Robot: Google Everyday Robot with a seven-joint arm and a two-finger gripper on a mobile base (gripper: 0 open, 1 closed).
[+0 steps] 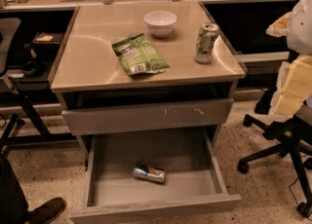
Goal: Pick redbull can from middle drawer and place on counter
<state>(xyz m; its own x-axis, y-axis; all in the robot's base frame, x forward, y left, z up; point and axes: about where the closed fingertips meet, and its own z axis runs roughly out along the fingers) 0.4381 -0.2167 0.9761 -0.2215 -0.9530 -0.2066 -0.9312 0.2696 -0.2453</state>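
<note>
Your gripper (295, 85) sits at the right border, blurred and partly cut off. Far left of the jaws and lower, the middle drawer (156, 208) front runs off the bottom border. The markings on the redbull can (149, 172) are too small to read.

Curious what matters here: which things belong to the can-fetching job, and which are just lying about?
Job: redbull can, drawer it lies in, counter, end effector at right edge.
Lying about: bowl, green bag, green can, office chair.
</note>
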